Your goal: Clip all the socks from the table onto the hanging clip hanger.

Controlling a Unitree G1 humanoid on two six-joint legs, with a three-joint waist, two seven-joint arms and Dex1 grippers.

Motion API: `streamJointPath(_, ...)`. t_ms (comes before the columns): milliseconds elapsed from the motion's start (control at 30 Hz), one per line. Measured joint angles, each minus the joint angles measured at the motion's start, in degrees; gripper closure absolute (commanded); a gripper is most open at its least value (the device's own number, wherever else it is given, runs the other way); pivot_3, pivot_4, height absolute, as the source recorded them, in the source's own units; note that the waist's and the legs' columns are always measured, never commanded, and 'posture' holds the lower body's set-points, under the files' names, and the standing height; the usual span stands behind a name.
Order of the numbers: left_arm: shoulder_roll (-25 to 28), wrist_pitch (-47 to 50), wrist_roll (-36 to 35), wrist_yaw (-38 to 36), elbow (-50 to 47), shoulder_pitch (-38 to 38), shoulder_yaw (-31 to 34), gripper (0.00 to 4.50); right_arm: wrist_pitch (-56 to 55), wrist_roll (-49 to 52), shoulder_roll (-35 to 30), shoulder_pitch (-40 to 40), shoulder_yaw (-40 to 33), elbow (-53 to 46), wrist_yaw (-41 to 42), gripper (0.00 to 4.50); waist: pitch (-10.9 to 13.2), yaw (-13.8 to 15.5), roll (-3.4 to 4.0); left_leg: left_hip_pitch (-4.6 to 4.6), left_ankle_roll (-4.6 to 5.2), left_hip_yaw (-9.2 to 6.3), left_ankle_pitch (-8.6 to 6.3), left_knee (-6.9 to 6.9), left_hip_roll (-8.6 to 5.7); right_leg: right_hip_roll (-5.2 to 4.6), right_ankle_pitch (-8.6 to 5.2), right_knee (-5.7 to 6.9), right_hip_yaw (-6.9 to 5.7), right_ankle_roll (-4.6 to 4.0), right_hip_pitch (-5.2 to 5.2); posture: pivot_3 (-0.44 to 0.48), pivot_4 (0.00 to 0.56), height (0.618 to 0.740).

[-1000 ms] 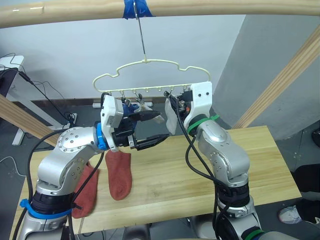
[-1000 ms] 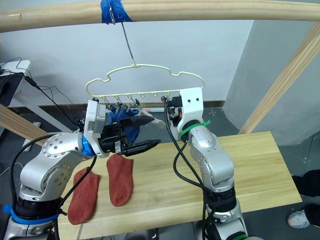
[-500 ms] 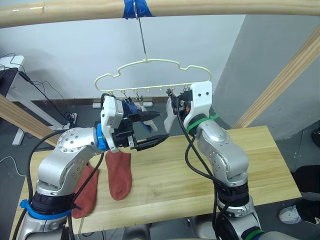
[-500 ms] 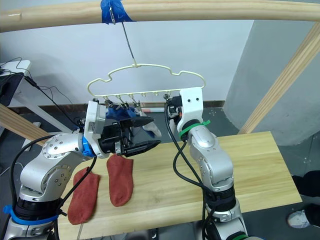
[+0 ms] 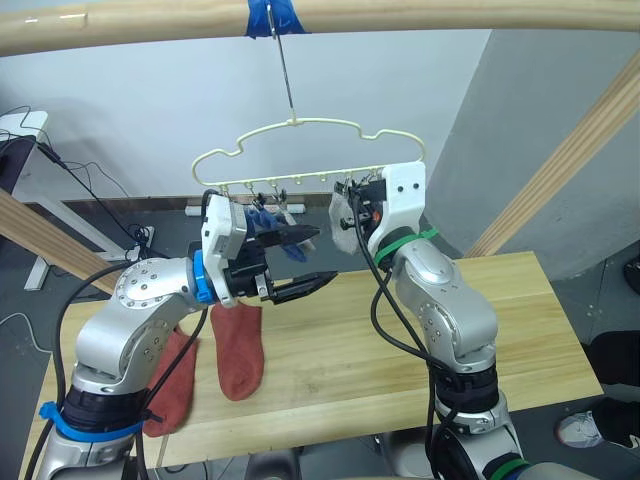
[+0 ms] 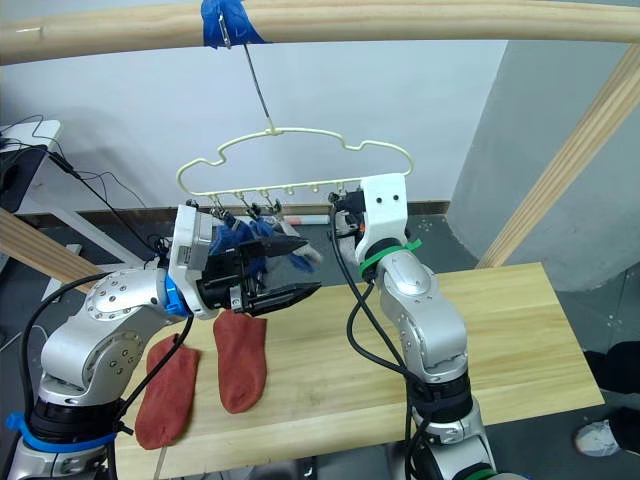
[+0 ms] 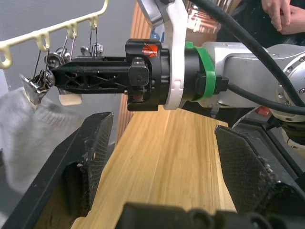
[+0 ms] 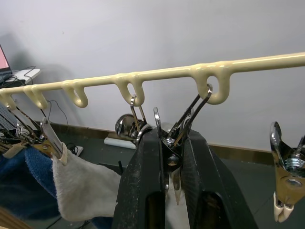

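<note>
R gripper (image 8: 167,157) had its fingers squeezed on a silver clip (image 8: 183,125) of the clip hanger (image 5: 300,150), prob. to spring it for a grey sock (image 5: 343,218) (two rust-red socks (image 5: 238,346) lay on the table (image 5: 520,310)), while L gripper (image 5: 308,262) hovered just beside, fingers spread, empty.

The right gripper (image 8: 167,157) has its two black jaws closed on a silver clip (image 8: 183,125) that hangs from a loop of the cream-yellow clip hanger (image 8: 143,76). The hanger's bar runs across a pale wall with a row of loops. A light grey sock (image 8: 81,191) hangs from a neighbouring clip (image 8: 50,138), with a blue sock (image 8: 21,186) just beside it. Another clip (image 8: 286,176) hangs bare.
</note>
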Motion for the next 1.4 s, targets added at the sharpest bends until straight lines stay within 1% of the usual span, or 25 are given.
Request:
streamJointPath(100,0.0,0.0,0.0,0.0,0.0,0.3,0.0,0.72,-0.1,0.0,-0.2,0.0,0.0,0.0,0.0,4.34,0.0,0.0,0.00,0.00,0.00,0.00,0.00,0.00,0.00,0.00,0.00,0.00,0.00,0.00,0.00,-0.216,0.260,0.740)
streamJointPath(300,0.0,0.0,0.0,0.0,0.0,0.3,0.0,0.72,0.3,-0.6,-0.9,0.0,0.0,0.0,-0.1,2.26,0.0,0.0,0.00,0.00,0.00,0.00,0.00,0.00,0.00,0.00,0.00,0.00,0.00,0.00,0.00,-0.217,0.260,0.740)
streamJointPath(1400,-0.1,-0.1,0.7,0.1,0.0,-0.1,0.0,0.72,-2.5,-2.9,-2.7,-1.8,-0.5,3.4,-0.8,2.26,0.0,0.0,0.00,0.00,0.00,0.02,0.00,0.01,0.00,0.00,0.00,0.02,0.00,-0.01,0.00,-0.220,0.247,0.740)
